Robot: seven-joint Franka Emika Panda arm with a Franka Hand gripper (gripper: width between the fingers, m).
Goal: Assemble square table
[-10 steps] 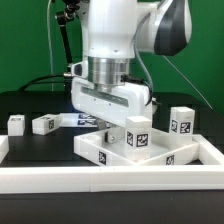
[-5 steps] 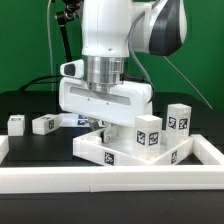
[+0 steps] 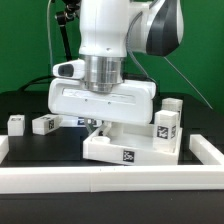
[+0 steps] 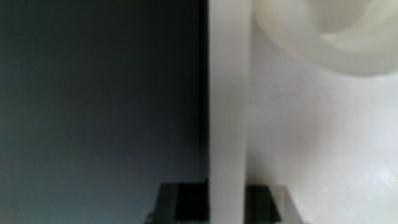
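Note:
The white square tabletop slab (image 3: 105, 148) lies low near the front rail, a small tag (image 3: 128, 156) on its front edge. My gripper (image 3: 104, 128) is shut on it, the fingers mostly hidden under the hand. In the wrist view the slab's thin edge (image 4: 228, 110) runs between my two dark fingers (image 4: 183, 202), with the gripper (image 4: 226, 202) closed around it. The slab's white face (image 4: 311, 140) fills one side. Two tagged legs (image 3: 166, 124) (image 3: 172, 104) stand at the slab's right end. Two more legs (image 3: 16, 123) (image 3: 44, 124) lie at the exterior view's left.
The long white rail (image 3: 110, 181) edges the front, with raised ends at the left (image 3: 4, 148) and right (image 3: 208, 150). The marker board (image 3: 72, 121) lies flat behind the left legs. Cables hang behind the arm.
My hand has turned, swinging the slab round. The tagged leg at its right end has shifted right, beside the other leg.

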